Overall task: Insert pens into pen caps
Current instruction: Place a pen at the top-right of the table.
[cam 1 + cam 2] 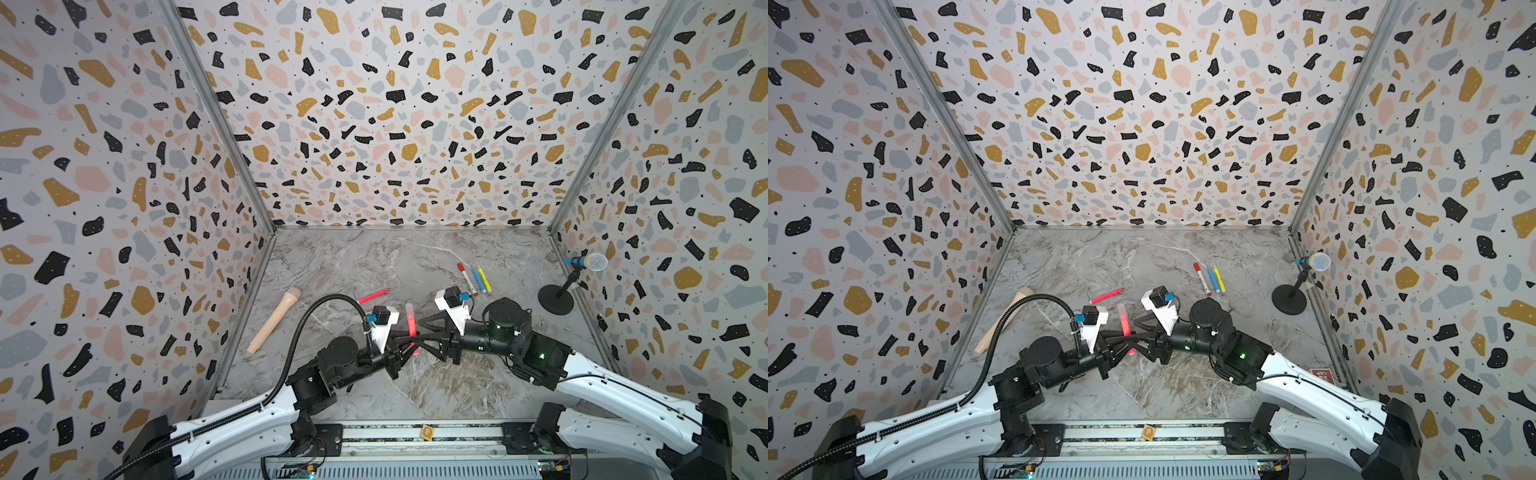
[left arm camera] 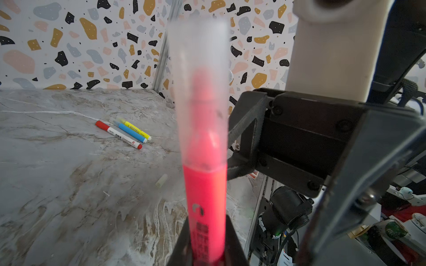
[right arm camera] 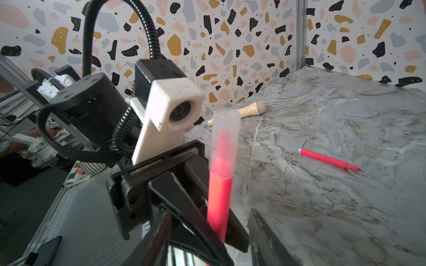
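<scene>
A neon pink pen (image 1: pixel 411 323) stands nearly upright over the middle of the table, and my left gripper (image 1: pixel 409 340) is shut on its lower barrel (image 2: pixel 205 188). A clear frosted pen cap (image 2: pixel 199 69) covers its upper end (image 3: pixel 224 135). My right gripper (image 1: pixel 417 331) faces it from the right, jaws open on either side of the pen (image 3: pixel 220 193) without touching it. A second pink pen (image 1: pixel 373 295) lies uncapped behind. A red-and-white pen (image 1: pixel 467 278), a blue pen (image 1: pixel 478 280) and a yellow pen (image 1: pixel 484 279) lie together at the back right. A small pale cap (image 2: pixel 161 180) lies loose on the marble.
A beige microphone-shaped stick (image 1: pixel 274 320) lies along the left wall. A blue microphone on a black round stand (image 1: pixel 557 297) stands by the right wall. A small orange-tan tag (image 1: pixel 427 432) sits on the front rail. Patterned walls close in three sides.
</scene>
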### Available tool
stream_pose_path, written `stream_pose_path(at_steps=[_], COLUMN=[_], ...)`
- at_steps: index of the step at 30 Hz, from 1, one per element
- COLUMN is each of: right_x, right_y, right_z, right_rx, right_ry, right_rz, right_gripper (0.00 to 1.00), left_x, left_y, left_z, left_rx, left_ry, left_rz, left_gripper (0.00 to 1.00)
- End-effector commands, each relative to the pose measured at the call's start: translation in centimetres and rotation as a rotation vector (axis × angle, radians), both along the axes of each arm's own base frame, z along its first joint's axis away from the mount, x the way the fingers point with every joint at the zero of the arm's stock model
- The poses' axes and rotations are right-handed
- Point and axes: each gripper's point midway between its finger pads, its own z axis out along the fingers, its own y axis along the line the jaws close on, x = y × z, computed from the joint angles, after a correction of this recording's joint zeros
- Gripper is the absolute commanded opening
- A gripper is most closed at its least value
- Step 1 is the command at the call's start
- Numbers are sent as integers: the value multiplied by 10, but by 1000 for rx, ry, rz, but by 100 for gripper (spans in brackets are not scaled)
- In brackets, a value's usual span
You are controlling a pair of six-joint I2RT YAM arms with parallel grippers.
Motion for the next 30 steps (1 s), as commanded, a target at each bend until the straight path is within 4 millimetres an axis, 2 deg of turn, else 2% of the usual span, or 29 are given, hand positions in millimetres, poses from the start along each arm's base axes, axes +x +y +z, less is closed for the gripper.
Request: stream_pose_path(at_steps=[1, 10, 22, 25, 30], right_x=[1, 5, 17, 18, 17], right_y=[3, 10, 7, 10, 16], right_z=[8, 7, 26, 25, 14], right_rx=[4, 10, 56, 56, 31], right_ry=[-19, -3, 12, 28, 61], right_rz=[10, 7, -9, 6, 29], right_gripper=[50, 43, 44, 44, 40], left_x=[-3, -6, -8, -8, -7], left_y=[0, -4, -5, -5, -4], left_z=[27, 23, 20, 21, 24], left_rx=[-84, -88, -86, -90, -96], left_ry=[-43, -37, -39, -39, -44], left_rz=[-12, -28, -31, -29, -25], left_gripper=[0, 0, 0, 0, 0])
